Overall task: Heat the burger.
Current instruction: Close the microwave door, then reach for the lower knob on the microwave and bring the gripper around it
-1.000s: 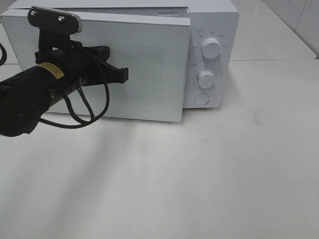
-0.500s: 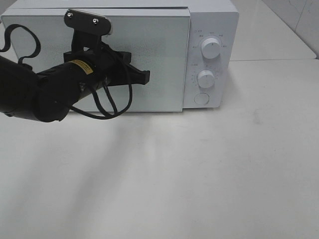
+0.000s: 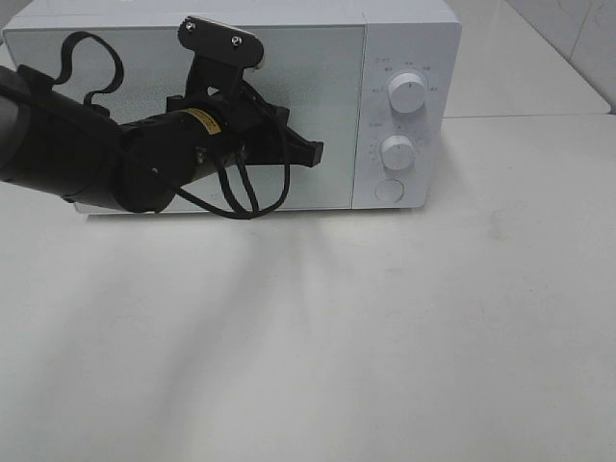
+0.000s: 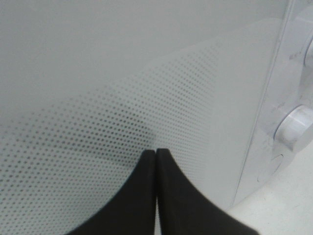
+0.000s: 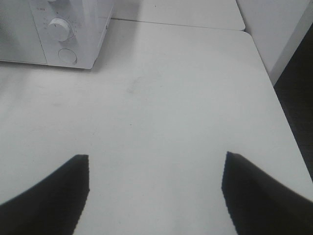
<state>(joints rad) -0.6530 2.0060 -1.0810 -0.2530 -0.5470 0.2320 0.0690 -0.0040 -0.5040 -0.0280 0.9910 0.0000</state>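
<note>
The burger is not seen in any view. It is judged to lie inside the microwave (image 3: 404, 29), behind the door (image 3: 327, 96), which is shut flush and frosted, so nothing within can be made out.

Such a burger is expected to be light and soft, its glossy bun easily dented and its layers liable to slide apart. It would best be taken low at the sides of the bun with gentle pressure, or carried on whatever supports it.

The left gripper (image 3: 313, 152) is pressed together, holding nothing, with its tips at the door's dotted panel. Whether they touch it cannot be told.

Just beside the door, an upper knob (image 3: 407, 93), a lower knob (image 3: 397, 152) and a round button (image 3: 389, 191) are found. Setting a knob is judged to be what remains.

The right gripper (image 5: 155, 156) is spread wide and empty above the worktop (image 3: 385, 337), well apart from the microwave.
</note>
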